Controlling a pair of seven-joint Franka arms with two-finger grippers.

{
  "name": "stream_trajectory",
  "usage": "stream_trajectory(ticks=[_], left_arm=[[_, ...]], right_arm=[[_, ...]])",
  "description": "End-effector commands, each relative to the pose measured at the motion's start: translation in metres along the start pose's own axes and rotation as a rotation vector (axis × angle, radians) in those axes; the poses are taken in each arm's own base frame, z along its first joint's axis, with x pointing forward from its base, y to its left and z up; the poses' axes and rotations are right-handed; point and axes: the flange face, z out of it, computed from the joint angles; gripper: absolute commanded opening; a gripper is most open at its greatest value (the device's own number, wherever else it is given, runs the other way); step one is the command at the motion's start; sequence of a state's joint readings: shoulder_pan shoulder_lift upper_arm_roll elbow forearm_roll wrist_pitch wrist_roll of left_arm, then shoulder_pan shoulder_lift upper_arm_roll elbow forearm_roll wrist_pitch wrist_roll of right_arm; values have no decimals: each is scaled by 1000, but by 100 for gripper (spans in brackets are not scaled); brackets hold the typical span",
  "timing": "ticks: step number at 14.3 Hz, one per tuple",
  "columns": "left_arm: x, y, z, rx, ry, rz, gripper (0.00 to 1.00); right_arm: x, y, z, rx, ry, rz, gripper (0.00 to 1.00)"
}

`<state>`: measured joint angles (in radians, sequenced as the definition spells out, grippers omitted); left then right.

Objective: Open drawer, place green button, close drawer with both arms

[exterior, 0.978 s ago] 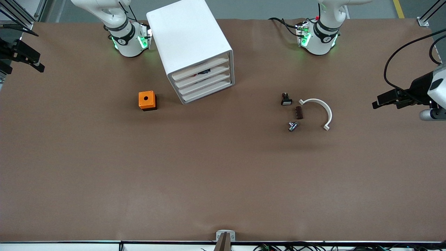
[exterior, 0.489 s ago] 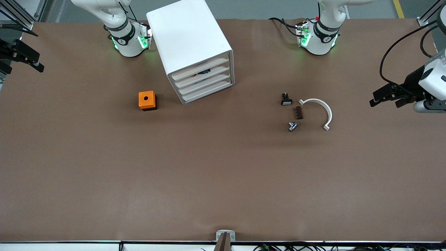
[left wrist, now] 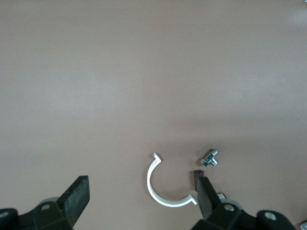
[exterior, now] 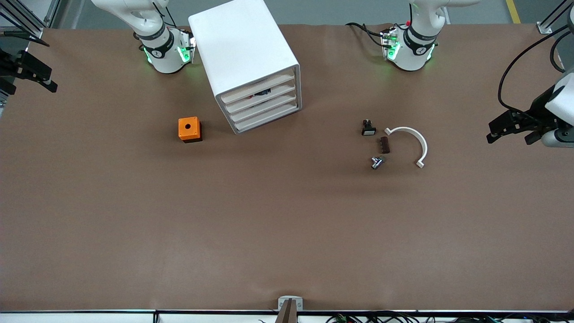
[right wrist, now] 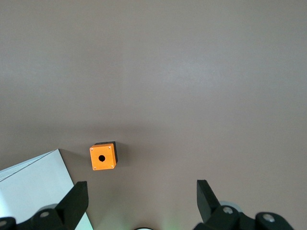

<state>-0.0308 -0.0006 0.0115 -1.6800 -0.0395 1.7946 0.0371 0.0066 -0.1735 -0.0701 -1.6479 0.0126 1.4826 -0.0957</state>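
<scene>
Brown table (exterior: 287,233) — white cabinet (exterior: 244,54), orange cube (exterior: 189,129) on it

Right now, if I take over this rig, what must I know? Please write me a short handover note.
Left gripper: jaws open, empty, over the left arm's end of the table.
Right gripper: jaws open, empty, over the right arm's end.
Drawer, lowest in the cabinet: shut.
Button: no green cap in view. A small dark item shows among the upper drawers; I cannot tell what it is.
Done: nothing that shows. Left: open the drawer, place the button, close the drawer.
</scene>
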Motion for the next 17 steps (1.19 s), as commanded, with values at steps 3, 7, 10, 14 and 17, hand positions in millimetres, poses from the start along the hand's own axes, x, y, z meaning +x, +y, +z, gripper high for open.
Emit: stream_trajectory(ticks=[3,7,10,14,17], left_arm=[[18,5,-16,26,32,17,99],[12,6,-13,23,-18,19,99],[8,8,-13,22,-41,23,100],[7,10,-13,21,-48,28,100],[7,16,-13,20,-48,35,100]], right_arm=[[-10,1,0,-10,-15,30,100],[-11,2,0,-10,-20,33,100],[-11,-1,-2,-2,-16,99,100],[-10,-6,-2,-2,-12,72,100],[-8,-8,-2,-5,-4,40,100]])
